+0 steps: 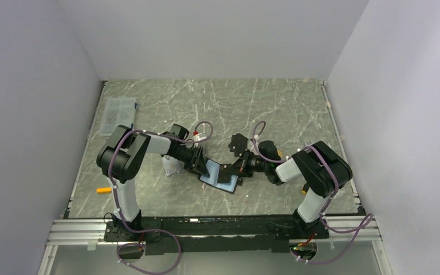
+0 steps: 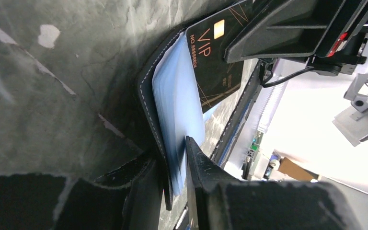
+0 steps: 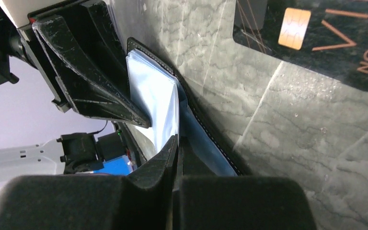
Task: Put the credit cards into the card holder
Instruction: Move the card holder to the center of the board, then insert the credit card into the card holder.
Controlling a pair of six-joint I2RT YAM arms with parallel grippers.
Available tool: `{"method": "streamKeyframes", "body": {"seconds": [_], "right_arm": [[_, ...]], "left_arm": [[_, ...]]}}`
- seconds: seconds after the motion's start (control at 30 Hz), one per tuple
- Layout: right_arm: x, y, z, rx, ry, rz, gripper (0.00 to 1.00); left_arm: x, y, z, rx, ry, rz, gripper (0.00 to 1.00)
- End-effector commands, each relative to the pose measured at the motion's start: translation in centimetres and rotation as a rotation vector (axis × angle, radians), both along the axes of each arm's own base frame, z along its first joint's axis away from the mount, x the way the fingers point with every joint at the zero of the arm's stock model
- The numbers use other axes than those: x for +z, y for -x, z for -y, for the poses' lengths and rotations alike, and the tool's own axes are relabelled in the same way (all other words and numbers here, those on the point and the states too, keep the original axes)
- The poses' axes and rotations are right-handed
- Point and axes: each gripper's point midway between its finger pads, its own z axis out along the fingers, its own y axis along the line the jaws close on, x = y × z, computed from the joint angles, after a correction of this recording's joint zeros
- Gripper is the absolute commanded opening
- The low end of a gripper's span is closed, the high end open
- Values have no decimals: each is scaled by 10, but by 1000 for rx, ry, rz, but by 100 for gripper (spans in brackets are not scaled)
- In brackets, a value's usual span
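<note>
The card holder (image 1: 220,180) lies open on the table between both arms, its bluish clear pockets (image 2: 177,105) fanned up. My left gripper (image 2: 172,153) is partly open around its black stitched cover and several pocket leaves. From the opposite side, my right gripper (image 3: 177,143) is shut on a single pale pocket leaf (image 3: 155,96), holding it apart from the darker leaves. A black credit card (image 3: 316,33) with a gold chip and "VIP" lettering lies flat on the table just beyond the holder, also visible as the black card (image 2: 218,57) and in the top view (image 1: 238,142).
A clear box of screws (image 1: 119,113) sits at the back left. A small clear plastic sleeve (image 1: 172,166) lies under the left arm. A small orange item (image 1: 103,189) rests near the left front edge. Walls enclose the table on three sides.
</note>
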Motion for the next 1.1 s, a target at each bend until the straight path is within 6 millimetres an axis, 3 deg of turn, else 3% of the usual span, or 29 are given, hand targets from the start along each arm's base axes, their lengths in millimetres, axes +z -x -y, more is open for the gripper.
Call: {"method": "streamKeyframes", "body": {"seconds": [0.0,0.13,0.23,0.37,0.43,0.57,0.8,1.07], "right_arm": [[-10,-8,5,-26,76,10,0],[-12,-8,1,-16,62,-2,0],[-12,-7,-2,-4,39,-12,0],[-13,-4,-2,-1,38,-13,0],[-13,-2,-1,-1,40,-14,0],[-14,2,-1,1,31,-24,0],[-12,16,-2,30,10,-48,0],[-6,32,-3,87,-26,-60,0]], "left_arm": [[-9,1,4,-12,11,-3,28],[-5,-2,8,-10,40,1,29],[-10,-6,-2,4,13,-12,31],[-15,-12,-21,15,-38,-7,60],[-12,-16,-28,20,-37,10,61],[-9,-22,-33,41,-37,39,52],[-19,-23,-34,53,-58,46,20],[-22,-23,-36,53,-82,55,16]]}}
